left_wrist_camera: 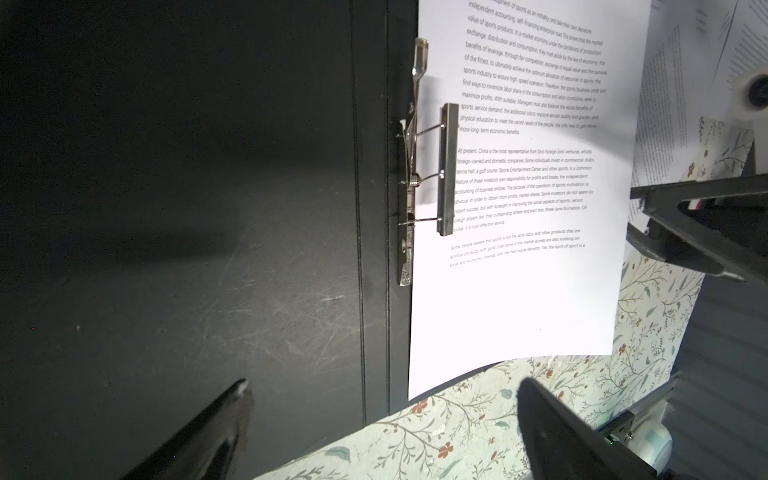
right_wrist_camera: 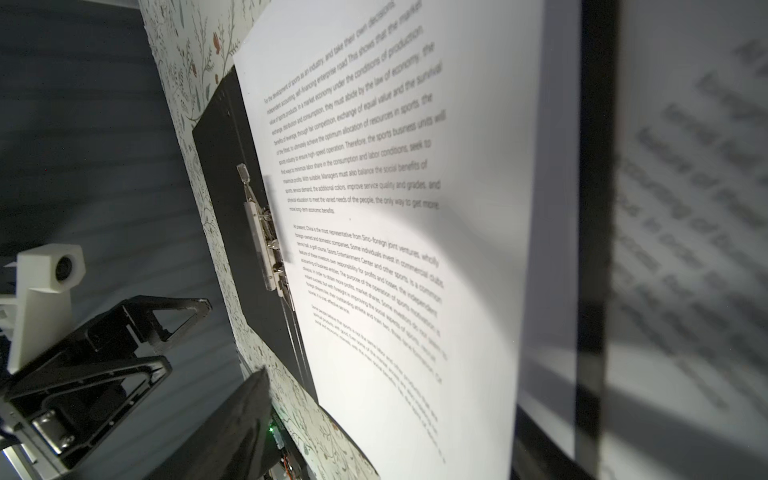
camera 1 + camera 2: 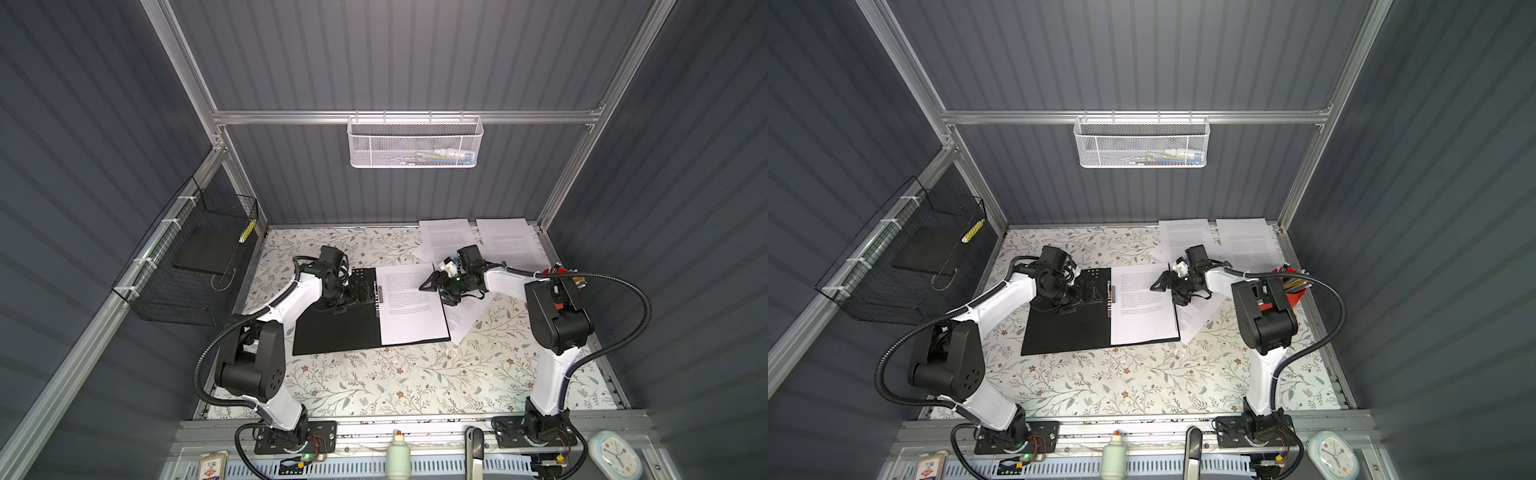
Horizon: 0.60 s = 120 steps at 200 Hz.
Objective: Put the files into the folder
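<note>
A floral-patterned counter (image 3: 374, 386) fills the floor of a booth walled in dark grey ribbed panels (image 3: 395, 62) and framed by aluminium rails (image 3: 291, 117). A white mesh basket (image 3: 415, 143) hangs from the far rail, and a black wire basket (image 3: 187, 270) is strapped along the left side. A red pen cup (image 3: 1292, 293) stands at the counter's right edge.

The folder (image 3: 332, 328) lies open and flat near the middle of the counter, its scuffed black inside facing up and its metal clip (image 1: 448, 174) running along the spine. One printed sheet (image 3: 411, 307), white with blocks of small black text, covers the folder's right half, its left margin under the clip's bar. The bar is raised and does not press on the paper. Another sheet (image 3: 465, 322) pokes out from beneath the folder's right edge, and more loose sheets (image 3: 446, 239) fan across the far right corner.

The left fingers (image 1: 552, 419) are spread wide above the folder's bare left half, holding nothing. The right fingers (image 2: 245, 415) stand apart at the printed sheet's right edge with that edge between them.
</note>
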{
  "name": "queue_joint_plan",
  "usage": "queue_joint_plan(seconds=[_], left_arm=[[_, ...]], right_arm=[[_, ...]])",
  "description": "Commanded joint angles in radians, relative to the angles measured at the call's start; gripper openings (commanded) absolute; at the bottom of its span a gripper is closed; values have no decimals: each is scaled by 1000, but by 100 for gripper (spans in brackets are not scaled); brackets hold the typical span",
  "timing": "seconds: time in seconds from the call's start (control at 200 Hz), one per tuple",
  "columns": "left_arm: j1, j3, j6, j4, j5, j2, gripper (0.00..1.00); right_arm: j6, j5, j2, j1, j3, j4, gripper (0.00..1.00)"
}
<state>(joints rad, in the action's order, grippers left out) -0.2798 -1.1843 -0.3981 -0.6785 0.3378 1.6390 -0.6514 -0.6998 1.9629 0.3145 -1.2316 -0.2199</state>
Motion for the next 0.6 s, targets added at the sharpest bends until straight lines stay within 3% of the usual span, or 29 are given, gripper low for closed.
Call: queue_joint_plan(seconds=[0.0,0.19,0.315,0.42,0.595], left_arm=[[7,-42,26,-26,31,-22,100],[-29,-72,17,-23,41,-14,100],[-155,-187,10,-82,-75,29,100],[-271,-339,-5,-92,-100,93,100],[-414,-599,-18,-147,-52,296,100]], right_arm=[[20,59,-34,14,-5,-74,82],[62,190,-45,29,-35,-184,89],[93,314,-110,11,-52,-254,95],[127,421,-184,-24,-77,-303,99],[133,402,-206,-167,-58,-353,99]])
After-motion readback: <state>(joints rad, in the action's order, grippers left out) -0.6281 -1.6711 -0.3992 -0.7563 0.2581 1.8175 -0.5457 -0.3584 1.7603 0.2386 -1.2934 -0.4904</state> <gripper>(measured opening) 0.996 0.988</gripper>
